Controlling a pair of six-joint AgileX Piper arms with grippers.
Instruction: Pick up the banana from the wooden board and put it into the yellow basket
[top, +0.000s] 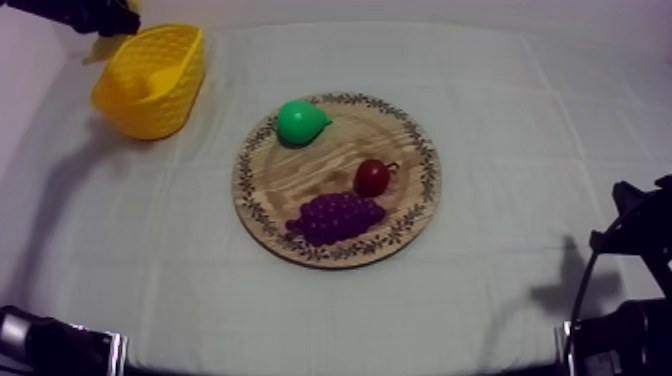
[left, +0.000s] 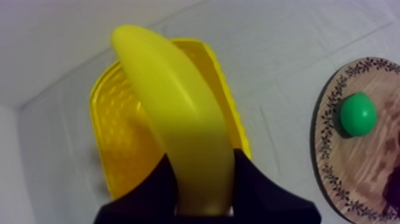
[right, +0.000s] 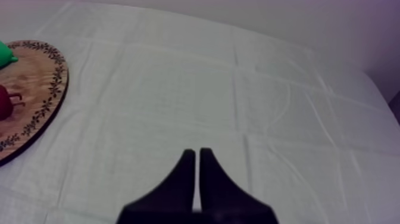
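the worktop (top: 520, 130) is covered edge to edge by a grey-white cloth (top: 150, 250), smooth but crossed by a grid of straight fold creases (right: 238, 77). beyond the worktop's far edge rises a plain, pale wall (right: 286, 21) with a faint lilac tint, and the same bare paleness runs along the worktop's left side. the light on the worktop is soft and even, leaving only blurred grey shadows (top: 556, 292) on the cloth near the worktop's right edge.

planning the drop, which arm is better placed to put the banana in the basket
Left: the left gripper is shut on the banana over the yellow basket; the right gripper lies shut to the right of the wooden board.
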